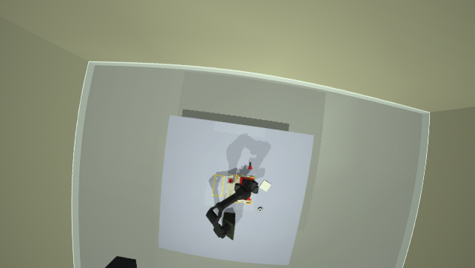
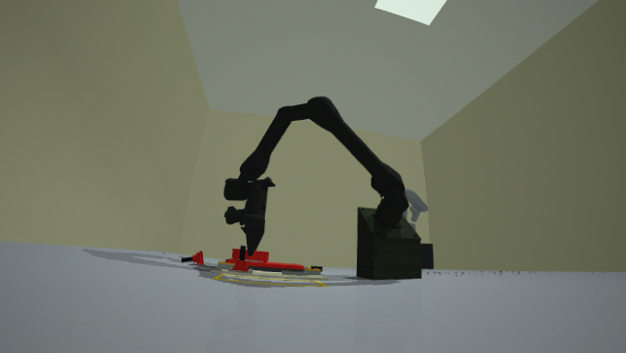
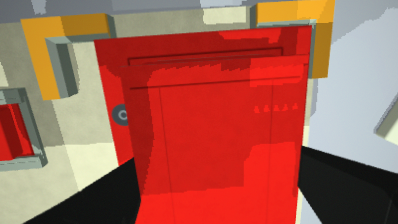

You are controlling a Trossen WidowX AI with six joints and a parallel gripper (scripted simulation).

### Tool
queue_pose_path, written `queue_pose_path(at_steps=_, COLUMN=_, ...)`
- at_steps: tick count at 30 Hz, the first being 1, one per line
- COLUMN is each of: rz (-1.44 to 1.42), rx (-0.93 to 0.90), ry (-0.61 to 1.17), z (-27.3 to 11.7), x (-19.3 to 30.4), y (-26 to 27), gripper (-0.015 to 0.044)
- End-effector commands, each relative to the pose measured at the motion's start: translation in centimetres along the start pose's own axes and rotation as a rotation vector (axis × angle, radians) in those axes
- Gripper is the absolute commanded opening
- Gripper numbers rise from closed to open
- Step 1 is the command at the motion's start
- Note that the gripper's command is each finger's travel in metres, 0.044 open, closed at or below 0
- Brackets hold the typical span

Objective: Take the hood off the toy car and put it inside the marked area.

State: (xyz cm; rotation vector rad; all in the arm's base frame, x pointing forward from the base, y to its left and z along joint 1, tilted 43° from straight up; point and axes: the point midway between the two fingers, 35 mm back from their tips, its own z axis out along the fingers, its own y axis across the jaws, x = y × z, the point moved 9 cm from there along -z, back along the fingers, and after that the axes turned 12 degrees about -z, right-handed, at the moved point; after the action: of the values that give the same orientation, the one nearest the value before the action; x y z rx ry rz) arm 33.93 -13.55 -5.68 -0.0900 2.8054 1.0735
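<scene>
Gripper (image 1: 247,189) (image 2: 251,254) (image 3: 215,158) clamps red hood (image 3: 215,130) w/ 2 fingers, over toy car (image 2: 288,266); marked area (image 1: 213,186) (image 2: 270,284) beside it on desk (image 1: 185,226) (image 2: 146,312).

From my overhead feed, I see the toy car (image 1: 245,178) (image 2: 288,266) (image 3: 106,55) on its board (image 1: 229,190) (image 3: 90,120), the marked area (image 1: 218,186) (image 2: 270,283) left, a tile (image 1: 265,185) (image 3: 391,122) right, and the arm's base (image 1: 230,215) (image 2: 390,260) before it.
</scene>
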Motion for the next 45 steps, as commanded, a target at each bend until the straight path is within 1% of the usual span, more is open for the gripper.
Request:
queue_pose_path(at_steps=1, rz=-0.003, rx=0.003, ry=0.001, z=-0.3, x=0.0, y=0.0, gripper=0.0000)
queue_pose_path(at_steps=30, rz=-0.003, rx=0.004, ry=0.001, z=-2.2, x=0.0, y=-0.1, gripper=0.0000)
queue_pose_path(at_steps=34, rz=-0.002, rx=0.005, ry=0.001, z=-3.5, x=-0.1, y=-0.1, gripper=0.0000)
queue_pose_path(at_steps=40, rz=-0.002, rx=0.006, ry=0.001, z=-6.8, x=0.0, y=-0.1, gripper=0.0000)
queue_pose_path(at_steps=45, rz=0.003, rx=0.004, ry=-0.002, z=-6.3, x=-0.2, y=0.5, gripper=0.0000)
